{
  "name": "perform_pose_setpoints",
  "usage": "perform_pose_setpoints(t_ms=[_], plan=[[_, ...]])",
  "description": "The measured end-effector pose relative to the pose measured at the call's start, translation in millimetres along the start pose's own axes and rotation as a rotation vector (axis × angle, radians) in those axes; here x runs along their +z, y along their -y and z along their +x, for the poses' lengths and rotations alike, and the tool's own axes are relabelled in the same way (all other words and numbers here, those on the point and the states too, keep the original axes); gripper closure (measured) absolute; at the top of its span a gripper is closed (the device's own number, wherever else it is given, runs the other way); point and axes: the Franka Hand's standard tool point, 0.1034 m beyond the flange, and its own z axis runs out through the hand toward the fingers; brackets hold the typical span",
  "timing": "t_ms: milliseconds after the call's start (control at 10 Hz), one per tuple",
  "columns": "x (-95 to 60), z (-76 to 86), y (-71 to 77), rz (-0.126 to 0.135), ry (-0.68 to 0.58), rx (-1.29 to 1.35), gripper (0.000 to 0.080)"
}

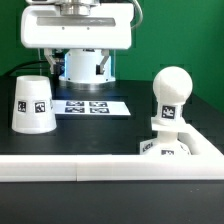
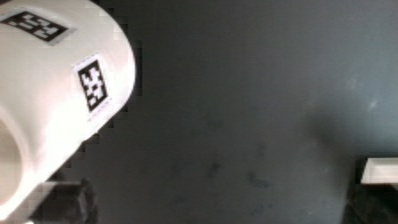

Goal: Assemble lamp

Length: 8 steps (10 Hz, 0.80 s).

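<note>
The tapered white shade (image 1: 30, 103) stands mouth-down on the black table at the exterior view's left, tags on its side. The ball-shaped bulb (image 1: 172, 88) stands upright on the stepped square base (image 1: 165, 148) at the exterior view's right. My gripper (image 1: 75, 60) hangs high at the back, above and behind the shade, apart from all parts. In the wrist view the shade (image 2: 54, 90) fills one side. The gripper (image 2: 217, 200) is open, with only dark table between its jaws. One dark fingertip (image 2: 63, 200) shows beside the shade.
The marker board (image 1: 88, 105) lies flat between the shade and the bulb. A white wall (image 1: 100, 166) runs along the front and up the exterior view's right side. The robot's pedestal (image 1: 82, 68) stands at the back. A small white patch (image 2: 379, 170) shows at the wrist view's edge.
</note>
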Motion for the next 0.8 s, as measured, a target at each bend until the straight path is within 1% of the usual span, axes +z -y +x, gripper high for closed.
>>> perform_pose_setpoints(t_ms=[200,300,500,800], plan=[[0.8,-0.6,0.8,0.000,0.002,-0.005,0.0100],[1.4,-0.7,-1.3,-0.001,0.006,-0.007,0.0100],[-0.4,-0.5,-18.8,-0.004,0.041,0.025,0.0100],[2.9,-9.8,-34.5,-0.009,0.051,0.015,0.0100]])
